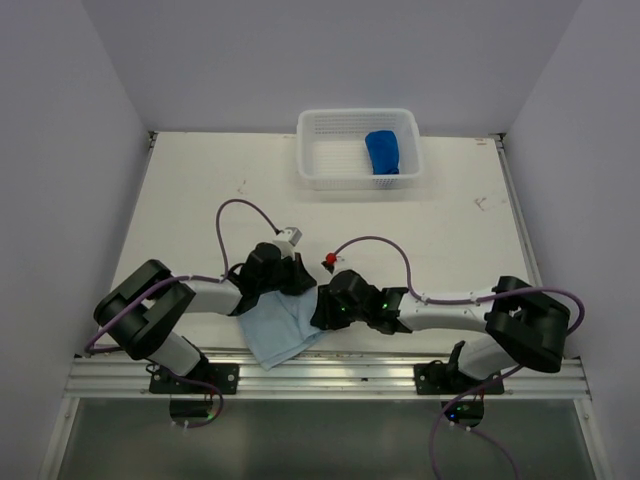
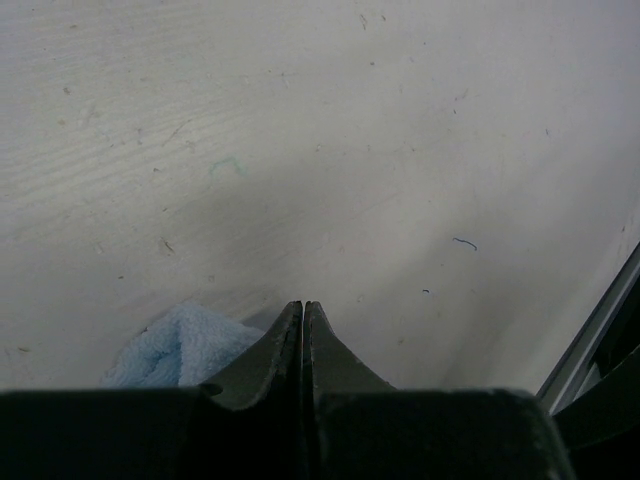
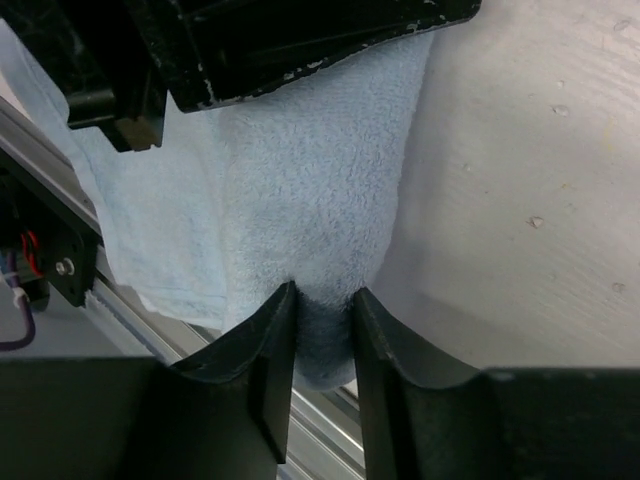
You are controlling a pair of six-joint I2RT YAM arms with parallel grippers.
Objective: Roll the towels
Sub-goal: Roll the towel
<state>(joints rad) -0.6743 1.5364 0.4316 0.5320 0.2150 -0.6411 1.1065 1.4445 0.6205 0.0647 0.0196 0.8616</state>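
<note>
Two towels show from above. The dark blue towel [image 1: 383,152] lies bunched in the right part of the white basket [image 1: 320,180] at the far side of the table [image 1: 450,240]. The pale blue towel [image 1: 283,325] lies crumpled at the near edge, between my two arms, and its near corner hangs over the metal rail [image 1: 330,372]. My left arm [image 1: 200,295] and right arm [image 1: 450,310] both reach in toward the middle, and their black heads meet over that pale towel, well apart from the basket.

From my left wrist, my left tool [image 2: 303,305] is clenched. Its two tips press together with only a hairline between them, and nothing shows in that line. Bare, speckled table fills the picture ahead. A soft lump of the pale blue towel sits low at the left, just beside the left finger and partly hidden behind it.

From my right wrist, my right tool [image 3: 322,295] is grasping the pale blue towel. A raised fold of the cloth fills the gap between the two fingers and touches both. The towel spreads away from the tips toward the black body of my other arm, which lies over its far end. White table shows on the right, and the rail on the lower left passes under the towel's edge.
</note>
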